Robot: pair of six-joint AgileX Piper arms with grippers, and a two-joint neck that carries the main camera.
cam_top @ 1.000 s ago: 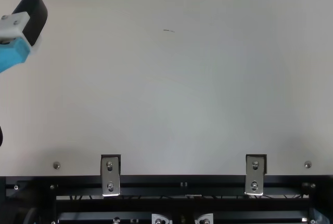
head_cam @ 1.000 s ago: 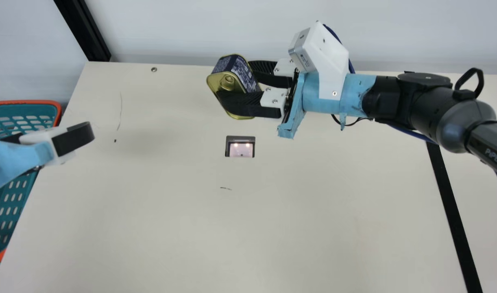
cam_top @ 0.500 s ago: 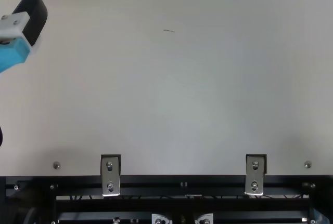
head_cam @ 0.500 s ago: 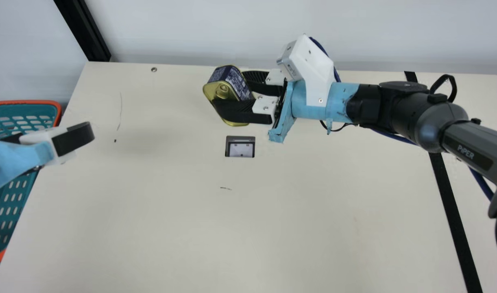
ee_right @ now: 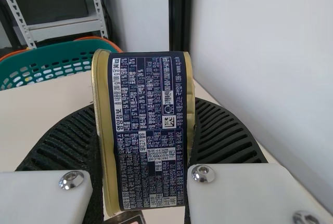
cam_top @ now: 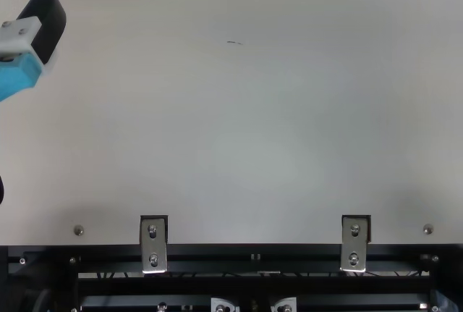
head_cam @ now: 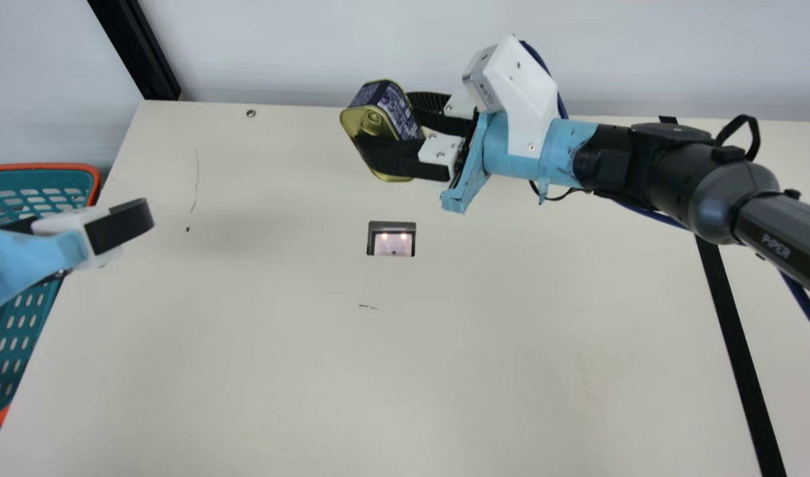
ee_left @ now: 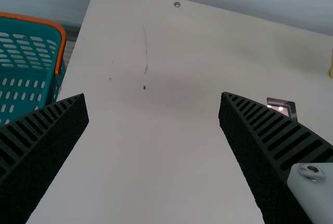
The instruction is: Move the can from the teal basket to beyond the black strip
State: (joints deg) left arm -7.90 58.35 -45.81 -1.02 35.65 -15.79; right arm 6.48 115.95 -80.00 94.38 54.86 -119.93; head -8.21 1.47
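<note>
Pose of the two arms over the cream table. The right arm enters from the right, passes above the black strip and extends leftward over the far part of the table; its wrist is nearly level, sloping slightly, and the right gripper points left. Its two ribbed fingers are clamped on the can, held tilted above the table, left of the strip and well apart from it. The left gripper reaches in at the far left, partly above the teal basket, directed rightward. In the left wrist view, the left gripper has its fingers wide apart, with nothing between them.
</note>
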